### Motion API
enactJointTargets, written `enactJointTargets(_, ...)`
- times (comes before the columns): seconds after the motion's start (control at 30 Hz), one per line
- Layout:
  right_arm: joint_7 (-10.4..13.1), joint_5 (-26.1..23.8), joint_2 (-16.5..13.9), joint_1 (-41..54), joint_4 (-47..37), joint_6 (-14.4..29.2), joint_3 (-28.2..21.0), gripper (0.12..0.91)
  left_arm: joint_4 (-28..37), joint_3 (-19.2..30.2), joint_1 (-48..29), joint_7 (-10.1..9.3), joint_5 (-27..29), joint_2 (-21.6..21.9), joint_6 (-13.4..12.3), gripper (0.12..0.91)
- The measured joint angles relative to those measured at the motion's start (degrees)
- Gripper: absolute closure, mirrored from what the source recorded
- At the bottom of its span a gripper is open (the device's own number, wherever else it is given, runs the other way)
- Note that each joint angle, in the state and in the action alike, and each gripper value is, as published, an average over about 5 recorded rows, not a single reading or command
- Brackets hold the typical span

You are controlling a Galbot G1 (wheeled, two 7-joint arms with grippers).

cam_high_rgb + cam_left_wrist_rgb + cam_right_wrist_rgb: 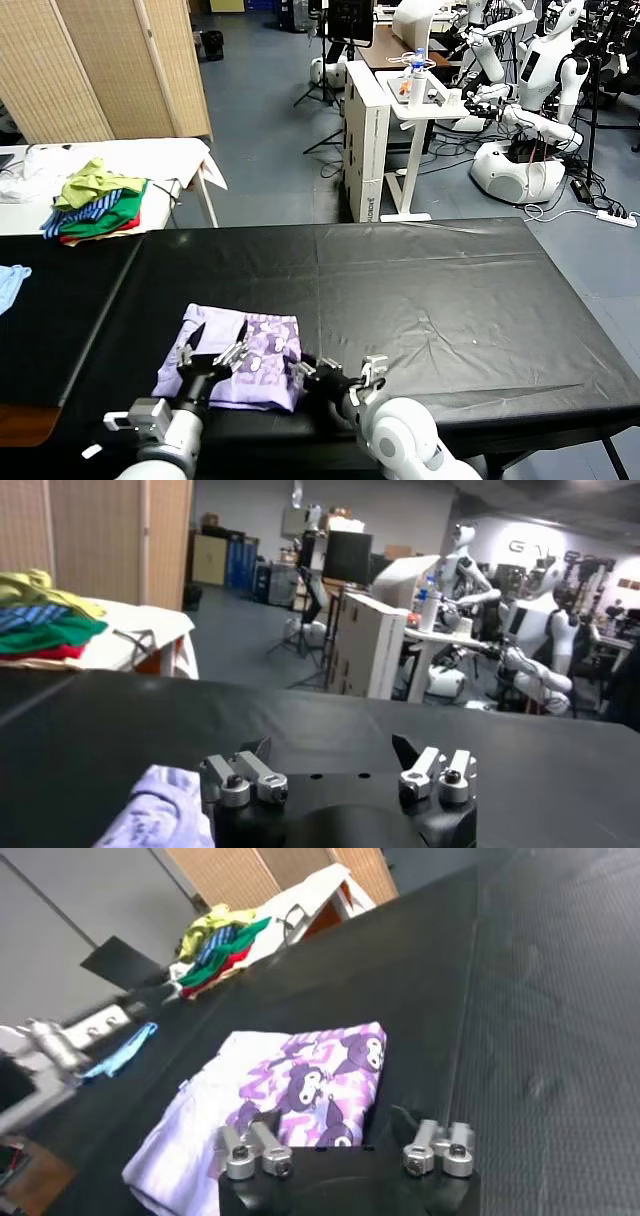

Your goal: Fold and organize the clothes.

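The clothes are one lavender T-shirt, folded into a rectangle with its purple-and-white print up, lying near the front edge of the black table. My left gripper hovers over the shirt's left half, open and holding nothing. In the left wrist view the left gripper has wide-spread fingers and the shirt shows beside it. My right gripper sits at the shirt's right edge. In the right wrist view the right gripper is open, one finger over the printed shirt, the other over bare table.
A pile of green, blue-striped and red garments lies on a white side table at the back left. A light blue cloth rests at the black table's left edge. Folding screens, desks and other robots stand beyond the table.
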Motion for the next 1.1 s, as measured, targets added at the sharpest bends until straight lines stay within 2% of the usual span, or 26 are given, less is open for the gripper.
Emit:
enactJointTargets(0.07, -0.13, -0.07, -0.1, -0.13, 0.21, 0.0, 0.29, 0.735, -0.09, -0.37, 0.12, -0.09, -0.02, -0.12, -0.08, 0.123)
enactJointTargets(0.17, -0.22, -0.11, -0.73, -0.12, 0.92, -0.17, 1.19, 0.863, -0.11, -0.79, 0.17, -0.23, -0.13, -0.24, -0.17, 0.123)
enactJointTargets(0.33, -0.26, 0.19, -3.07, 0.61, 2.47, -2.52, 3.78, 0.886, 0.29, -1.58, 0.16, -0.51, -0.44, -0.15, -0.34, 0.123)
enactJointTargets(0.5, -0.17, 1.46, -7.34, 0.56, 4.12, -7.64, 7.68, 0.886, 0.94, -2.1, 0.26, -0.94, -0.82, 0.1, -0.51, 0.123)
enactJointTargets(0.6, -0.66, 1.73, -9.88, -0.21, 4.99, -9.06, 9.86, 0.876, 1.22, -2.14, 0.23, -1.3, -1.43, 0.11, -0.51, 0.123)
enactJointTargets(0.7, -1.72, 1.7, -11.88, -1.03, 5.74, -9.49, 11.74, 0.772, 1.41, -2.1, 0.18, -1.68, -1.96, 0.09, -0.43, 0.123)
enactJointTargets(0.87, -2.34, 1.67, -14.28, -2.11, 7.23, -9.97, 14.15, 0.421, 1.24, -2.2, 0.73, -1.6, -3.3, 0.49, -0.9, 0.123)
enactJointTargets(0.97, -2.38, 1.41, -15.57, -2.84, 8.34, -9.98, 15.33, 0.245, 0.98, -2.55, 1.4, -1.47, -4.07, 1.13, -2.15, 0.123)
enactJointTargets(1.07, -2.63, 0.09, -16.88, -3.78, 9.56, -9.0, 16.37, 0.142, 0.8, -2.95, 2.47, -2.01, -4.64, 2.16, -4.47, 0.123)
enactJointTargets(1.1, -2.83, -0.67, -17.27, -4.14, 10.0, -8.32, 16.65, 0.13, 0.66, -3.08, 2.94, -2.39, -5.02, 2.6, -5.06, 0.123)
